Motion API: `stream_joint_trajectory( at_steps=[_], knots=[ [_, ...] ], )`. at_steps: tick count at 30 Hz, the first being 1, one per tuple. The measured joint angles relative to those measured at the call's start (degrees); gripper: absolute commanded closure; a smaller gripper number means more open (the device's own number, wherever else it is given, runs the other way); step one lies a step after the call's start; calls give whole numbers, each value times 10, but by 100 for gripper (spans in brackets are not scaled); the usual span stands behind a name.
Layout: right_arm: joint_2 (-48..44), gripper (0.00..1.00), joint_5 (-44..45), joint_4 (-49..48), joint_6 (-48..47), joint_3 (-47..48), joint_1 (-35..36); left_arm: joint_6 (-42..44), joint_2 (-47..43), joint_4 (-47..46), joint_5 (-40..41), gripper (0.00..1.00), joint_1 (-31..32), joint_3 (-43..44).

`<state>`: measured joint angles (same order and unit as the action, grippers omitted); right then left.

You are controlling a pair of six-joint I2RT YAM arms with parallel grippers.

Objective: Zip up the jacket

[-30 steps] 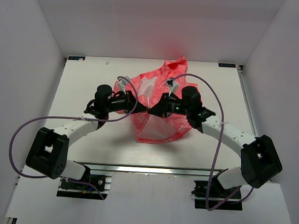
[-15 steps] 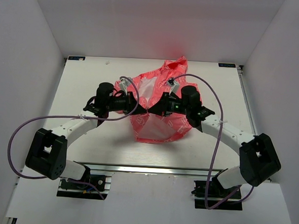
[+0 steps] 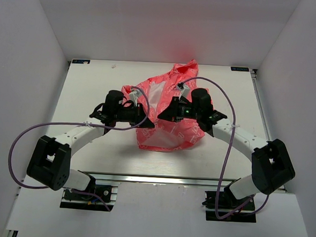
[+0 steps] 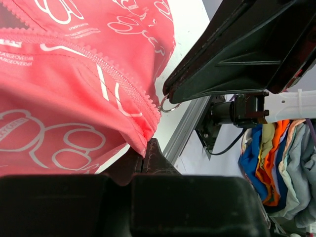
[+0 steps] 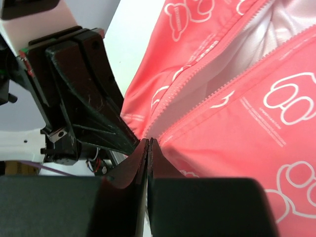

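The coral-pink jacket (image 3: 173, 134) with white print lies crumpled mid-table, its front partly apart and white lining (image 5: 247, 44) showing. My left gripper (image 3: 148, 125) is shut, pinching the jacket's bottom hem corner (image 4: 146, 140) just below the end of the zipper teeth (image 4: 118, 79). My right gripper (image 3: 159, 117) is also shut, its tips (image 5: 148, 141) right where the two zipper sides meet. In the left wrist view a small metal pull ring (image 4: 168, 105) sticks out from the right gripper's tips. Both grippers sit a short way apart at the jacket's lower front.
White walls enclose the table on three sides. An aluminium rail (image 3: 159, 179) runs along the near edge by the arm bases. Purple cables (image 3: 25, 137) loop off both arms. A heap of coloured clothes (image 4: 276, 163) lies beyond the table edge.
The two gripper tips, which met at one spot, have drawn apart: the left slid down-left with the hem, the right stayed almost still. The jacket's left side has spread leftward.
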<state>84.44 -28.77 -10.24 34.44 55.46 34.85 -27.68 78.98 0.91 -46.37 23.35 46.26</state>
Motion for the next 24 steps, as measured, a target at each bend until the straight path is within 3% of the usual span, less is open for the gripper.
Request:
stream_joint_trajectory(
  at_steps=[15, 24],
  knots=[
    [6, 100, -23, 12, -19, -1, -8, -70, 9, -42, 0, 100, 4, 0],
    [24, 86, -36, 29, -19, -1, -9, -89, 20, -51, -1, 100, 4, 0]
  ],
)
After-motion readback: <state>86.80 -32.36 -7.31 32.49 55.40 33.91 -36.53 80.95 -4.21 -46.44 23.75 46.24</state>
